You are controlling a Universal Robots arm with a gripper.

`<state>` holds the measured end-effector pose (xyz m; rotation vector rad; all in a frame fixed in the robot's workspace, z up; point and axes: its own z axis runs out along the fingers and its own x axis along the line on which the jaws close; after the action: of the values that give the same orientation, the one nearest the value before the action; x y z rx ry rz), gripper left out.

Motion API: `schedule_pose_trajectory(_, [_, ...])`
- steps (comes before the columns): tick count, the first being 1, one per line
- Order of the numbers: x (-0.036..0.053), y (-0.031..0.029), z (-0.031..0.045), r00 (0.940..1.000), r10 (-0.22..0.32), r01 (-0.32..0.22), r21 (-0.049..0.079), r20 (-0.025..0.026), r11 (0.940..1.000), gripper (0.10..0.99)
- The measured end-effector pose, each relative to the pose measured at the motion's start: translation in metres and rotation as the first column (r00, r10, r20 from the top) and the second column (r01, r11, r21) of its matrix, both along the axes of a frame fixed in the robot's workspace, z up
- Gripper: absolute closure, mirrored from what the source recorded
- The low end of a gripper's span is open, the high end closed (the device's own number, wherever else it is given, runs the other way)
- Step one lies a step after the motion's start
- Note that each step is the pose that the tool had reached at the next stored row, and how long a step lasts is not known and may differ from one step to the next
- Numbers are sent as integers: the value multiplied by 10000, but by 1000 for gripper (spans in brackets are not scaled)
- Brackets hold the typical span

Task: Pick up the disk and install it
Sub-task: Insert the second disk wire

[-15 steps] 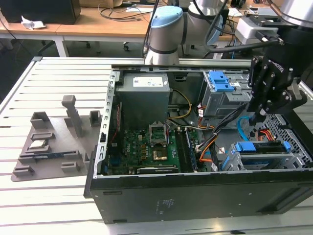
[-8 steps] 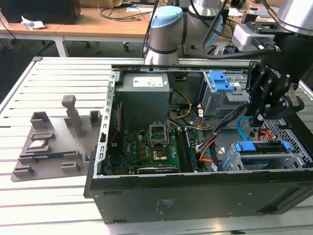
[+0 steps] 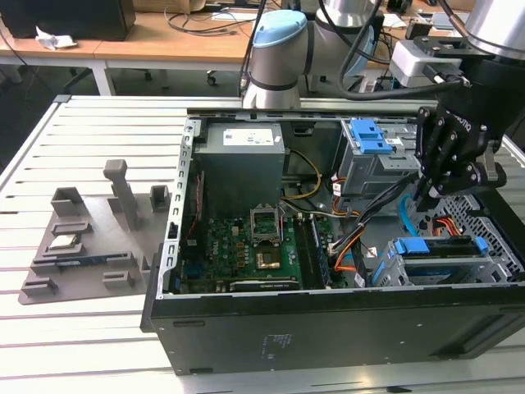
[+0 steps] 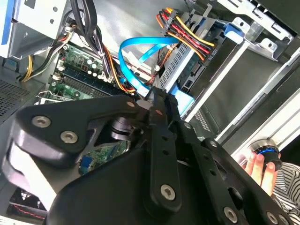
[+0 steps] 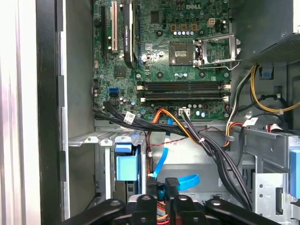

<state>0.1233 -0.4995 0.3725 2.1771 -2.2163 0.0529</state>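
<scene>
The gripper [image 3: 426, 199] hangs inside the open computer case [image 3: 246, 328], by the blue cable [image 4: 136, 61]. Its jaws look pinched together, holding no disk I can see. I think it is at the plug-in step, which needs careful aim.

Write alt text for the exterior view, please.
A robot arm's black gripper hangs inside an open computer case on a slatted table, just above the disk in its blue frame, seated in a metal cage. A grey parts tray sits at the exterior view's left.
</scene>
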Motion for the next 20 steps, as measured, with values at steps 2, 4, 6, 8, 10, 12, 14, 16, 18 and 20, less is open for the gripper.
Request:
schedule_pose_trajectory(2, [0,-3,0,10000,0,0,0,0,10000,922])
schedule_pose_trajectory(4, [0,-12,-1,10000,-1,1,0,0,10000,922])
schedule_pose_trajectory(6, [-1,-63,-3,10000,-1,1,-28,-1,10000,922])
schedule_pose_trajectory(8, [2,-162,-21,10000,0,0,-37,0,10000,922])
schedule_pose_trajectory(10, [30,-217,-49,10000,0,0,-37,-5,10000,922])
schedule_pose_trajectory(12, [125,-259,-103,10000,-1,1,-41,-9,10000,922])
schedule_pose_trajectory(14, [187,-277,-158,10000,0,0,-50,-9,10000,922])
schedule_pose_trajectory(16, [213,-281,-178,10000,0,0,-54,-10,10000,922])
schedule_pose_trajectory(18, [234,-281,-203,10000,-2,2,-54,-10,10000,922])
schedule_pose_trajectory(20, [238,-280,-220,10000,0,0,-53,-10,10000,922])
